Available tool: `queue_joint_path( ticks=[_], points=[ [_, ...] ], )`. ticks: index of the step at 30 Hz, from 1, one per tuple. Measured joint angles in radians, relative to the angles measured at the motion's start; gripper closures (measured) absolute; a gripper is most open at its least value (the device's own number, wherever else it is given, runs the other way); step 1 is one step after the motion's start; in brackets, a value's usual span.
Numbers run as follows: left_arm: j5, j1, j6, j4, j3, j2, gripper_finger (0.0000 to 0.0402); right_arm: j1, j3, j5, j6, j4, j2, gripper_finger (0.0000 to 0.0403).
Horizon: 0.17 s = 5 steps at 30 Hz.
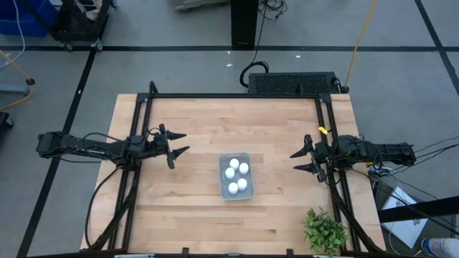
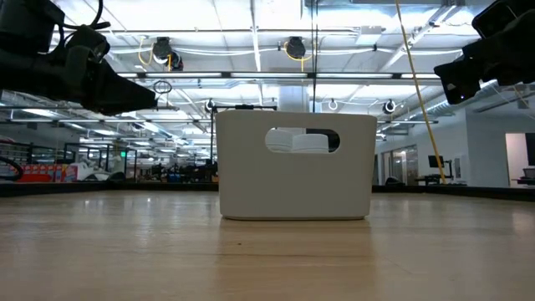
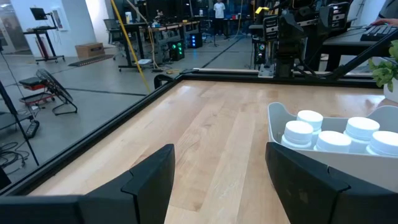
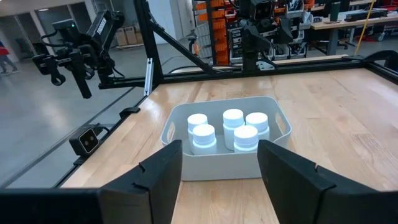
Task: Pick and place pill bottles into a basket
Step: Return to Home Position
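Dead centre of the counter point(image 1: 186, 215) sits the basket point(image 4: 211, 163), and all five pill bottles point(image 4: 232, 119) are standing upright inside it, caps up, bunched close together. No bottle shows anywhere else on the wood, so the picking part looks done.

The left gripper point(image 1: 179, 142) hangs off to one side of the basket and the right gripper point(image 1: 295, 161) off to the other. Both point inward at it, both have their fingers partly open and neither holds anything. The basket lies between them, well apart from each, with neither clearly the nearer. Its long axis runs front to back, crosswise to the line between the two grippers.

Probably all that's left is for each arm to pull straight back, away from the basket. The plant point(image 1: 324, 231) at the front corner on the right arm's side is well out of the way.
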<state>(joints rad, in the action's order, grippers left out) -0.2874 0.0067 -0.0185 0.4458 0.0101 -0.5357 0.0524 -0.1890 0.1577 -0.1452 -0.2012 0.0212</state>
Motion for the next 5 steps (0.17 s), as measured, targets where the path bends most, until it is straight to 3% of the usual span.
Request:
queue_joint_path(
  ticks=[5],
  points=[
    [0.000, 0.000, 0.000, 0.000, 0.000, 0.000, 0.0146, 0.000, 0.000, 0.000, 0.000, 0.000, 0.000, 0.0200]
  ],
)
